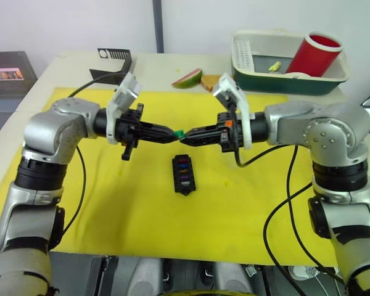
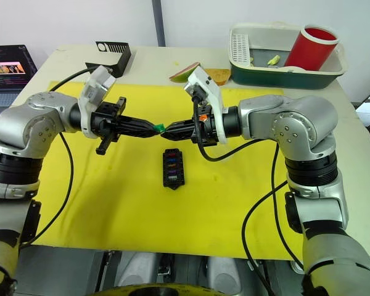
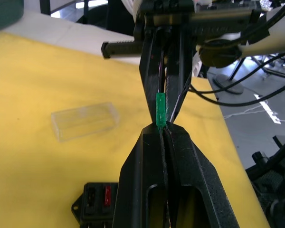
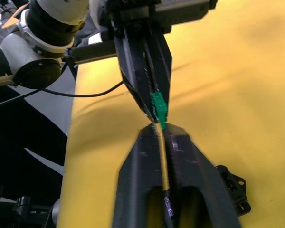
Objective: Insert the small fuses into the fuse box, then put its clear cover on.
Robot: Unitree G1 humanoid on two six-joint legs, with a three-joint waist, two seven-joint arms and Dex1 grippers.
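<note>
Left hand [image 1: 170, 132]: fingers pressed together on one end of the green fuse [image 1: 180, 132], held in the air above the yellow mat [image 1: 111, 203], tip to tip with the other hand.
Right hand [image 1: 189, 135]: fingers slightly parted at the opposite end of the same green fuse, so only the left hand pinches it.
Green fuse: small translucent blade fuse, clear of the mat, just behind and above the fuse box [image 1: 184, 174]; the wrist views show its green body bridging the two pairs of fingertips.
Fuse box: black block lying flat near the middle of the mat, in front of the hands; blue, red and purple fuses sit in slots along its top.
Clear cover [image 3: 85, 121]: lies on the mat by itself, apart from the fuse box, seen in the left wrist view.
Counter [image 1: 154, 68]: pale top under the mat; at its far right a green-and-white basket [image 1: 283, 80] holds a red cup [image 1: 314, 54].
</note>
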